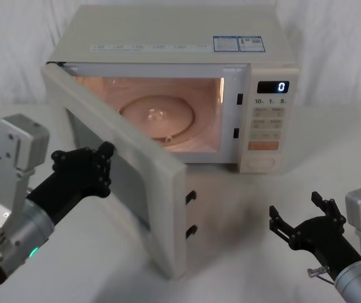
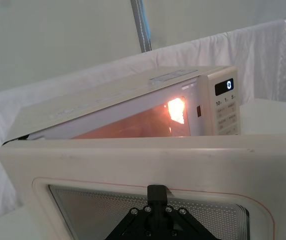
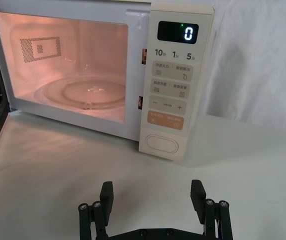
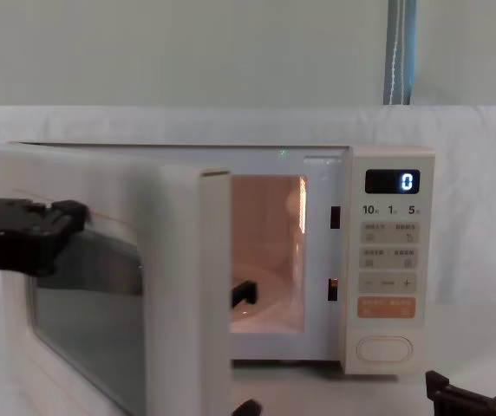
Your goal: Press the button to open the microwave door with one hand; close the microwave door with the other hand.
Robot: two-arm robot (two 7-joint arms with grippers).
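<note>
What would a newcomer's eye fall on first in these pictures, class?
The microwave stands with its cavity glowing orange and the microwave door swung wide toward the robot. The left gripper is at the door's outer window, while the open right gripper hovers low before the button.

A: Which colours are seen on the microwave [image 1: 168, 38]?
B: A cream-white casing is seen, with a black display [image 3: 177, 32] at 1 o'clock of the panel on which a white "0" is shown. An orange key [image 3: 166, 120] is set above the cream button [image 3: 160, 144].

A: And the microwave door [image 1: 120, 183]?
B: Cream, with a dotted dark glass window [image 2: 148, 212] outlined in thin red. The cavity [image 3: 68, 65] is lit pinkish-orange.

A: The grippers?
B: The left gripper [image 1: 105, 165] and the right gripper [image 1: 303, 218] are black; a green light is shown at 5 o'clock on the left wrist.
</note>
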